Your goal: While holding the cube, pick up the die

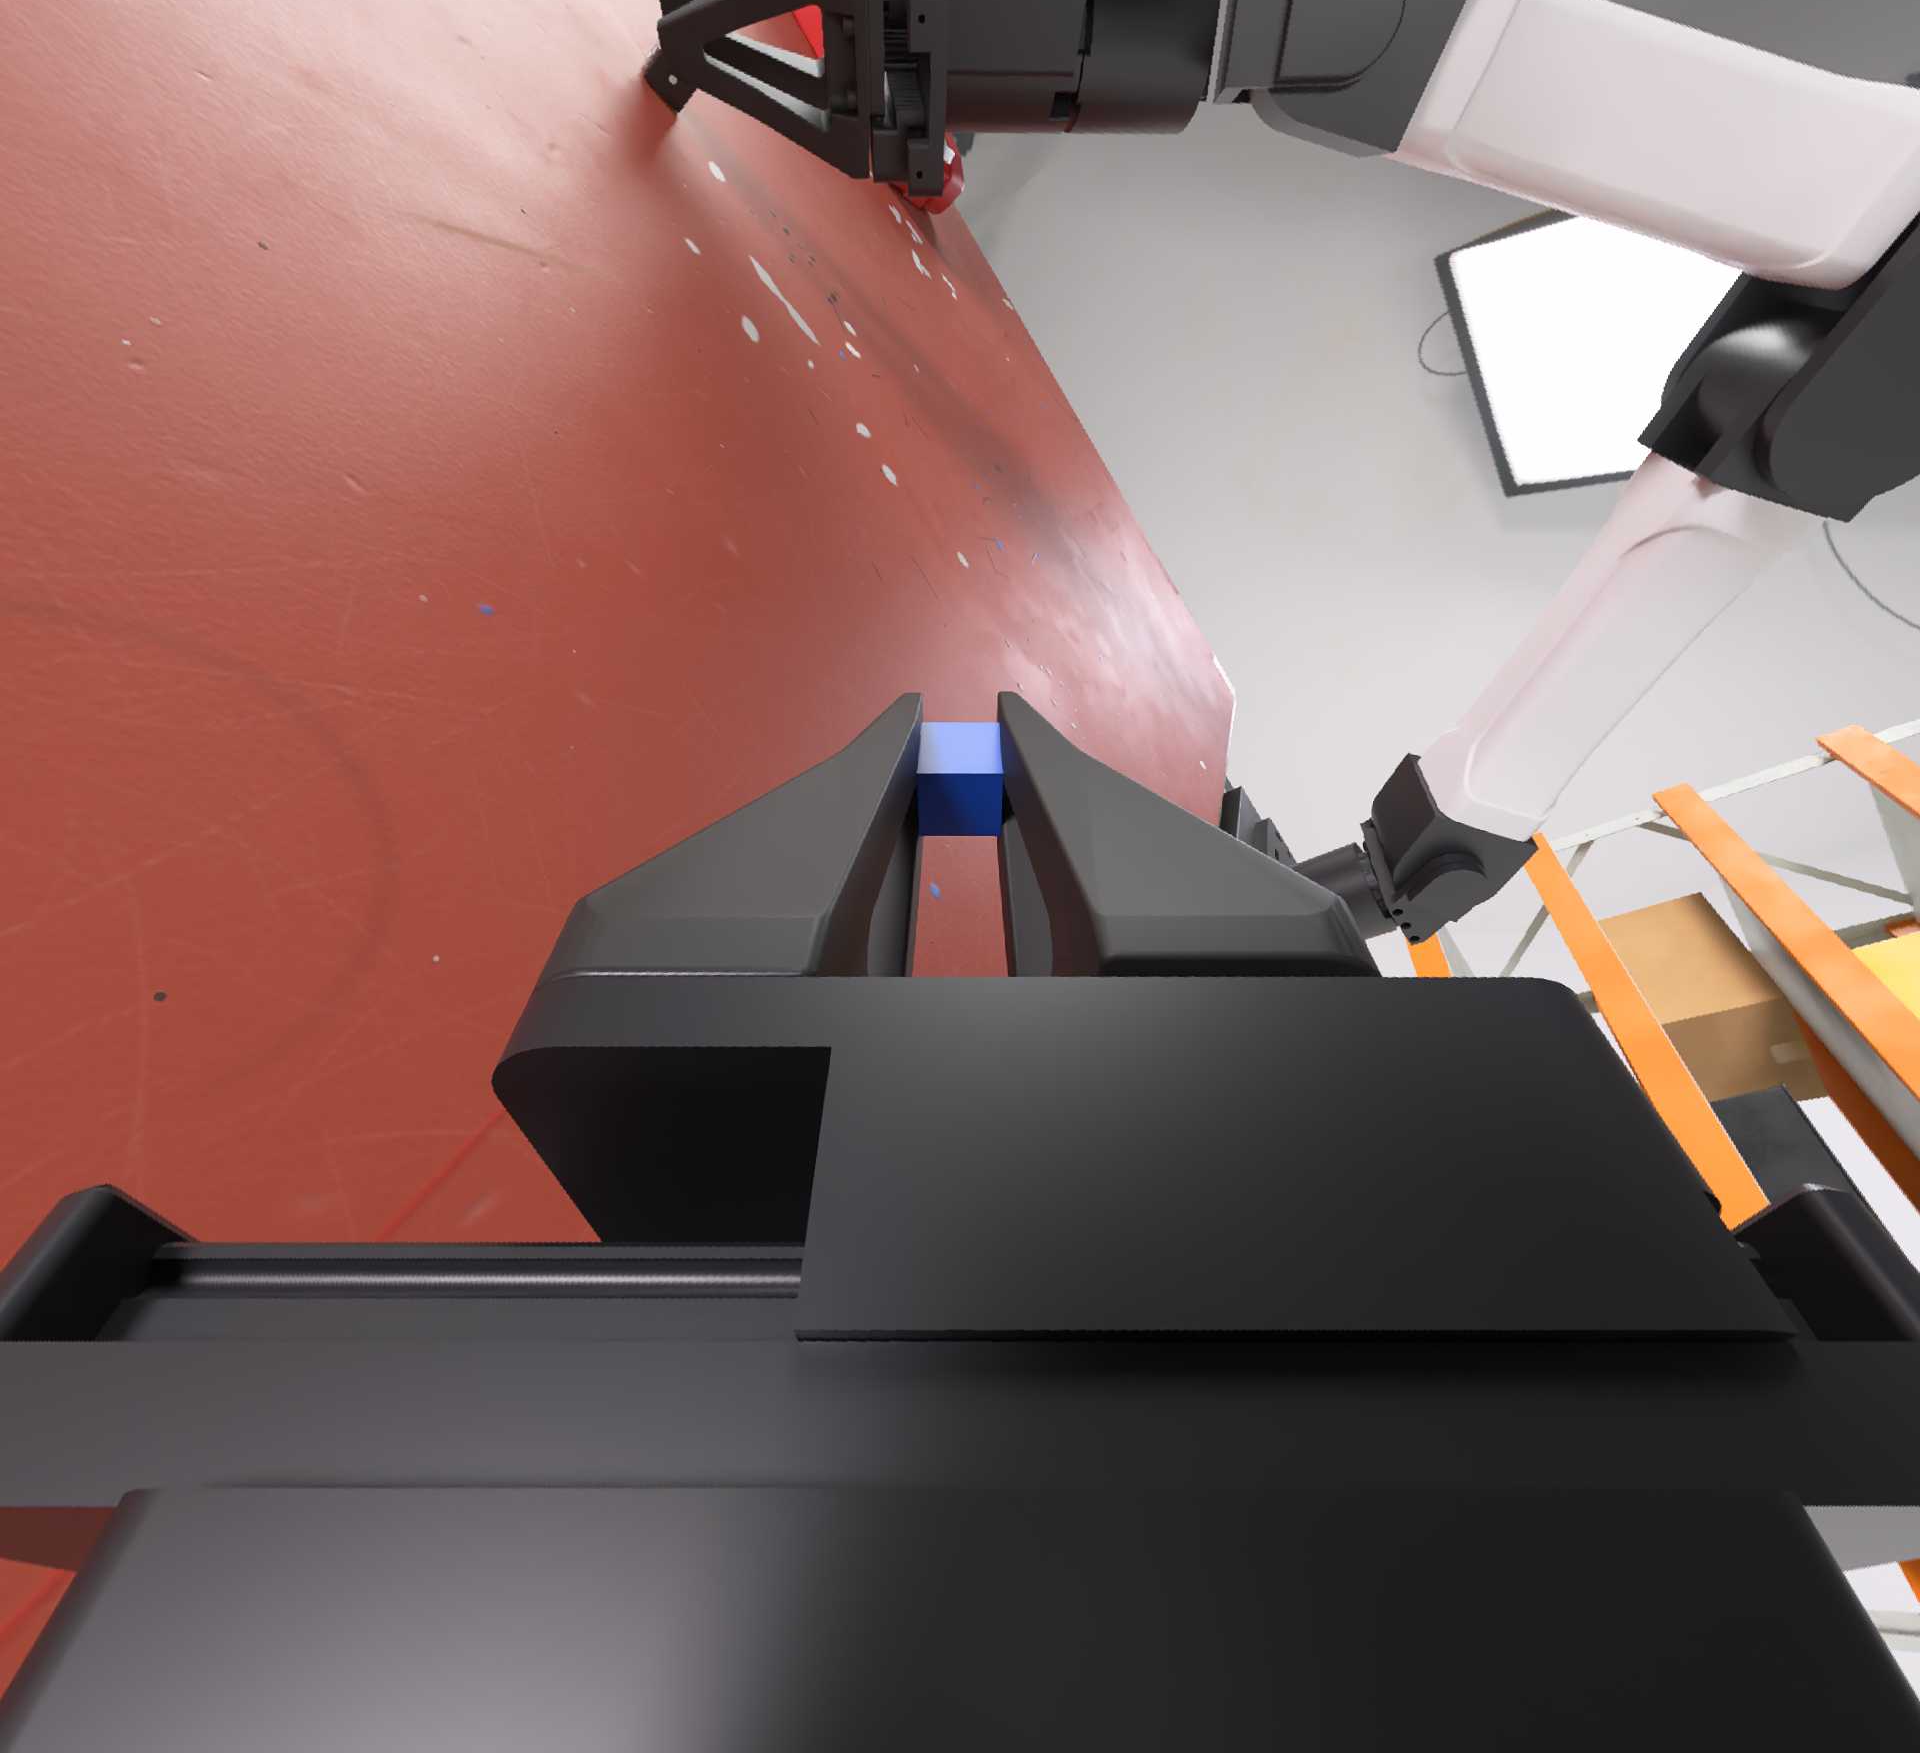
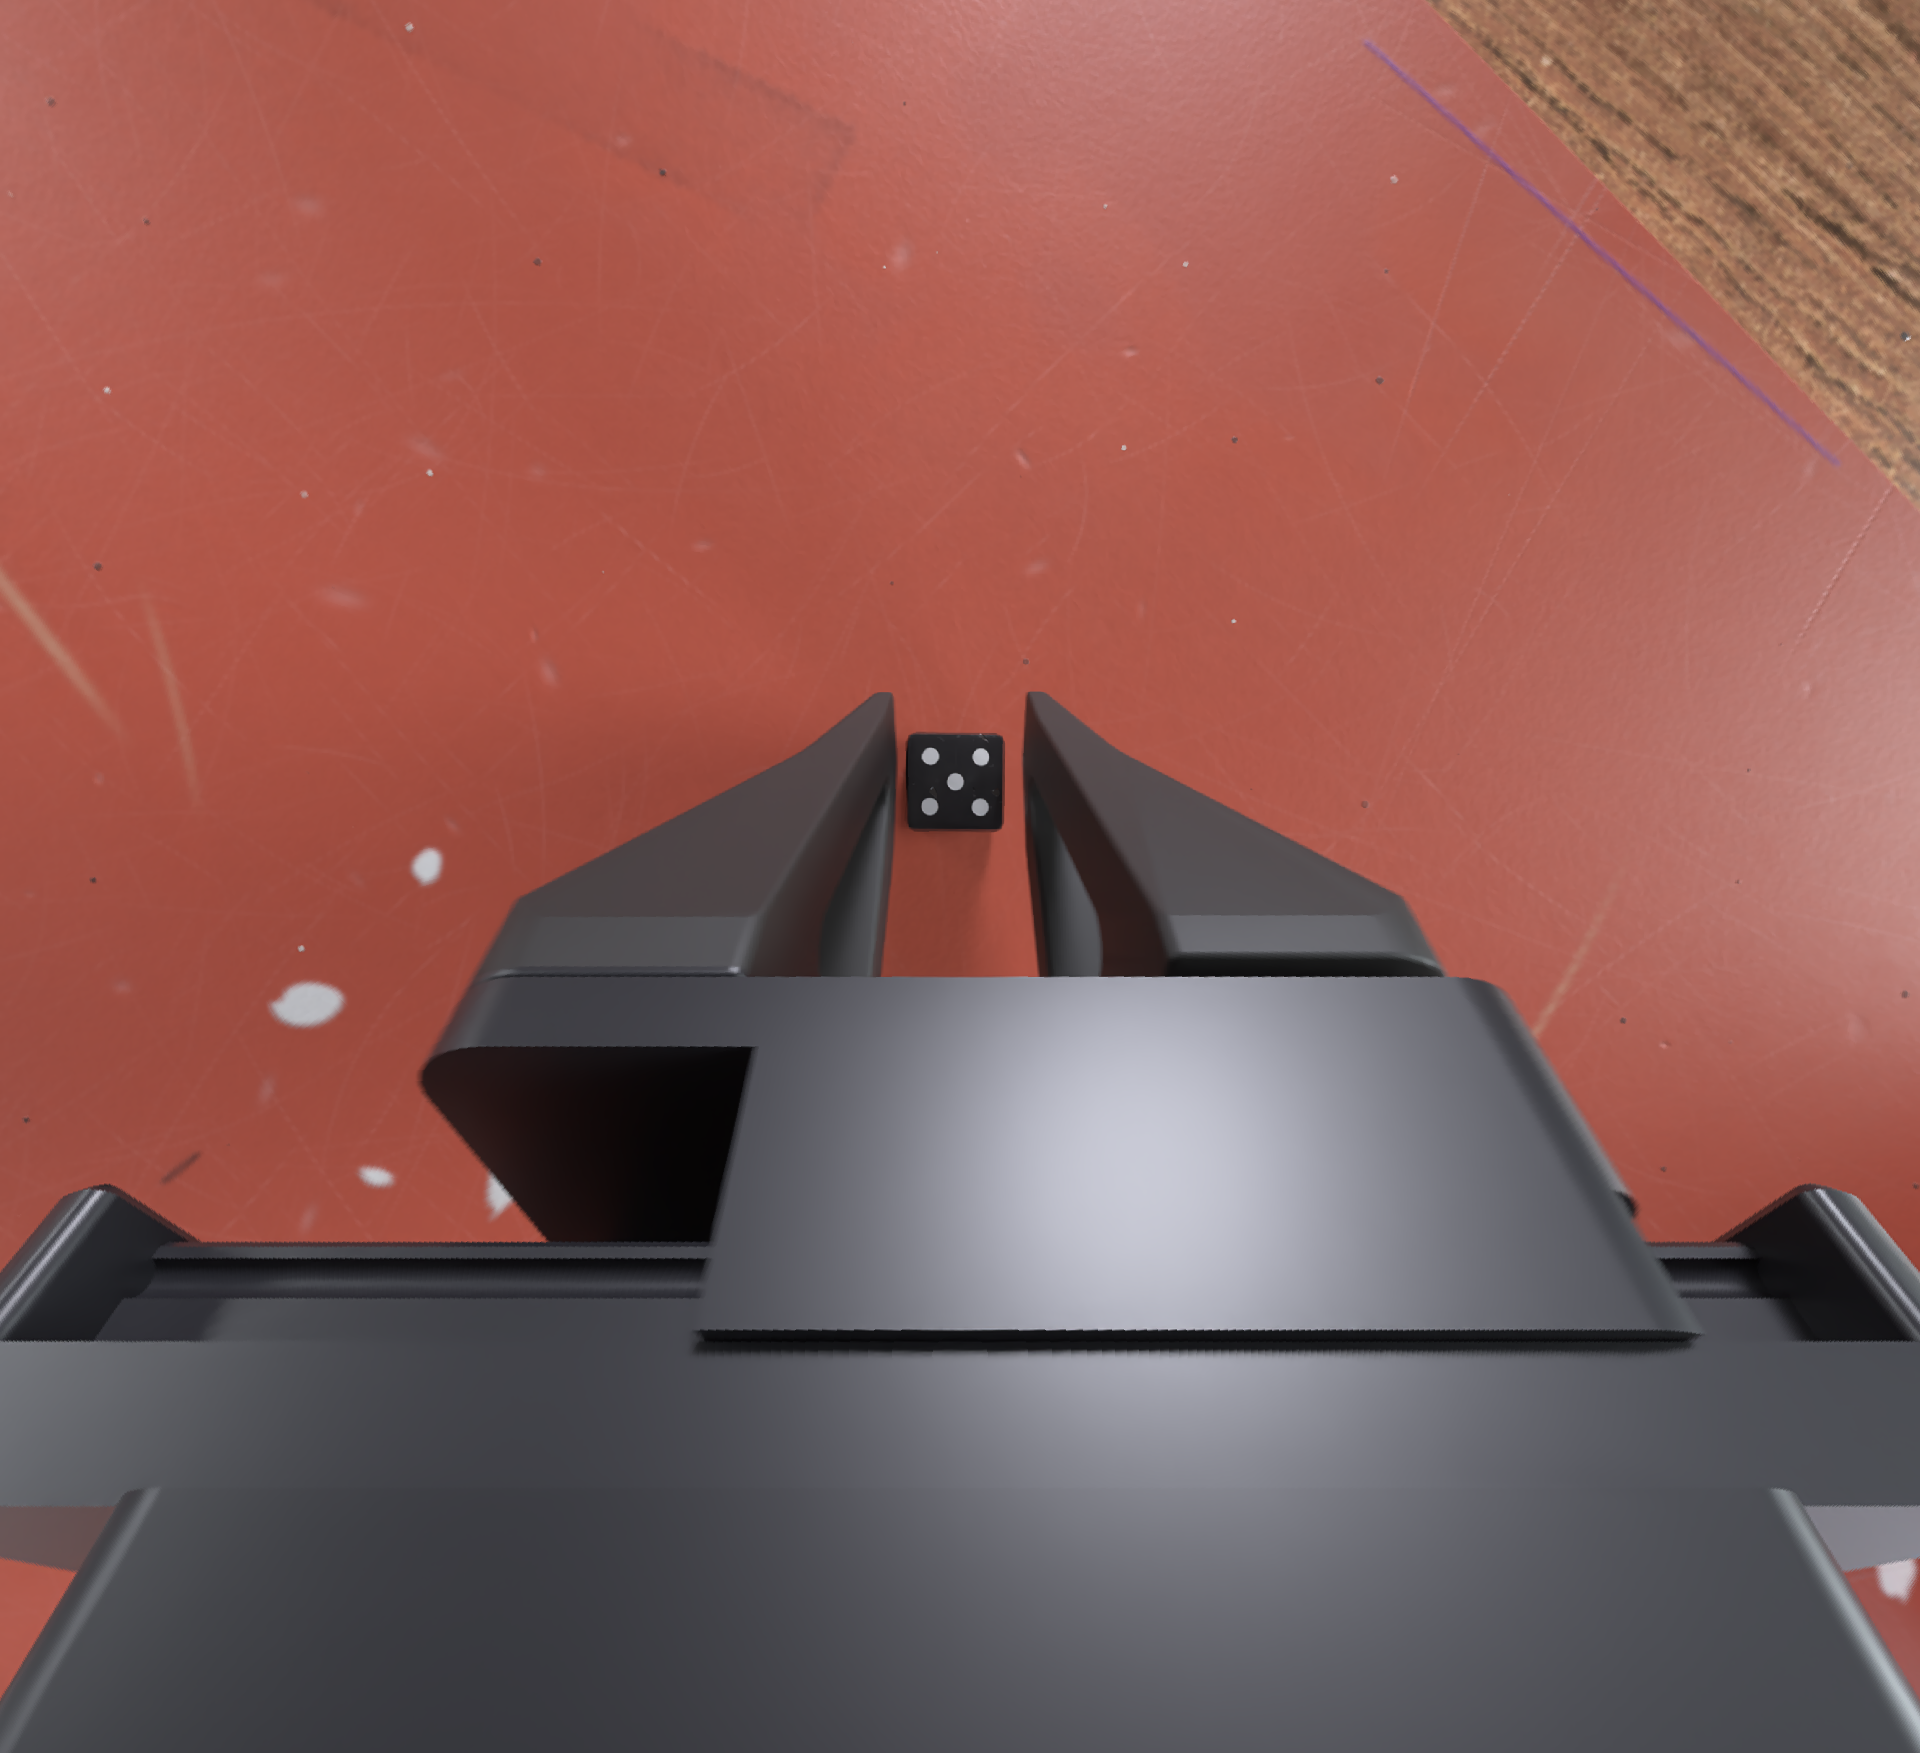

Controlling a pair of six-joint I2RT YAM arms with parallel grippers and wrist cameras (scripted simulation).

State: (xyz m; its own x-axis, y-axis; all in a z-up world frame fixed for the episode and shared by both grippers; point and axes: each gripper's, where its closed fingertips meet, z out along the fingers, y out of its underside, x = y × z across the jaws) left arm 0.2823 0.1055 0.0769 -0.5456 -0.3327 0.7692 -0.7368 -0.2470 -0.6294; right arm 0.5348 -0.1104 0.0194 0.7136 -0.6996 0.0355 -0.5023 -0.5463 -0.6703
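The left tool (image 1: 959, 716), a pair of dark grey tapered fingers, is clenched on a small blue cube (image 1: 959, 784). The cube sits right at the fingertips, touching both inner faces, with its paler top face and darker near face in view. Beyond the tips spreads the scuffed red table (image 1: 416, 456), flecked with white paint spots. It appears tilted in the left wrist view.

Far ahead of the left tool and slightly to its left, the right tool (image 1: 665, 67) shows from the side, tips down at the table surface. Its white and dark grey arm (image 1: 1621, 134) runs off to the right.

In the right wrist view, the right tool (image 2: 959, 716) points down at the table (image 2: 623, 353). Its two fingers stand a little apart, released. Between them, just short of the tips, lies a small black die with white pips (image 2: 955, 782), five pips on its upward face. A thin gap of red shows on each side of the die, slightly wider on the right, so neither finger touches it. The die rests flat on the table. Beside the red, ahead and to the right of this tool, is a brown wood-grain surface (image 2: 1662, 41).
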